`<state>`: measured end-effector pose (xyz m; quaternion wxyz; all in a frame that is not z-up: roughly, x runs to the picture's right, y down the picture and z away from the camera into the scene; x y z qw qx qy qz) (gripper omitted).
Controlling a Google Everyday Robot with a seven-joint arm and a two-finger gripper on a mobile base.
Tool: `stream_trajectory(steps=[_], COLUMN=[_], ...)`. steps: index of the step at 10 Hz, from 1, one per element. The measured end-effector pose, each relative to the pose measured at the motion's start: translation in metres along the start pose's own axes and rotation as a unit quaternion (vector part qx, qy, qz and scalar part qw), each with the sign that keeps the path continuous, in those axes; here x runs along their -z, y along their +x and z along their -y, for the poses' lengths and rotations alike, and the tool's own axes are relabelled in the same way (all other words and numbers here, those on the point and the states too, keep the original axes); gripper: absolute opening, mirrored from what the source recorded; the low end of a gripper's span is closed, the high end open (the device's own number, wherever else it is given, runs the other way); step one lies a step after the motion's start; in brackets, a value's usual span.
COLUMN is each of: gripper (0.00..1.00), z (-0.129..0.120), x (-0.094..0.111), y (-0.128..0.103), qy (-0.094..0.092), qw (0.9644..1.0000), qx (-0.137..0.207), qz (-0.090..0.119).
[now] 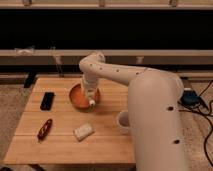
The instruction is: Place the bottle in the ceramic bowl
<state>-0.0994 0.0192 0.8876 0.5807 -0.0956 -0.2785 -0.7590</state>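
Note:
The orange ceramic bowl stands on the wooden table, left of the middle. My gripper points down over the bowl's right half, at the end of the white arm that reaches in from the right. A small whitish part of the gripper shows at its tip, just above the bowl's right rim. No bottle can be seen in the gripper. The gripper is open.
A translucent plastic cup stands right of the bowl, next to my white body. A pale rectangular block lies in front of the bowl. A black phone and a red object lie at the table's left.

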Motion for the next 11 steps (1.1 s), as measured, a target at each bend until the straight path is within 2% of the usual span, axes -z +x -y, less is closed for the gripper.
stream_trajectory(steps=[3, 5, 8, 11], gripper=[0.80, 0.80, 0.80, 0.80], z=[0.005, 0.006, -0.007, -0.004], x=[-0.001, 0.003, 0.031, 0.029], y=[0.002, 0.005, 0.017, 0.016], qy=[0.010, 0.013, 0.001, 0.002], qw=[0.9999, 0.9998, 0.9989, 0.9990], qx=[0.006, 0.008, 0.001, 0.002], qz=[-0.004, -0.015, -0.047, -0.044])
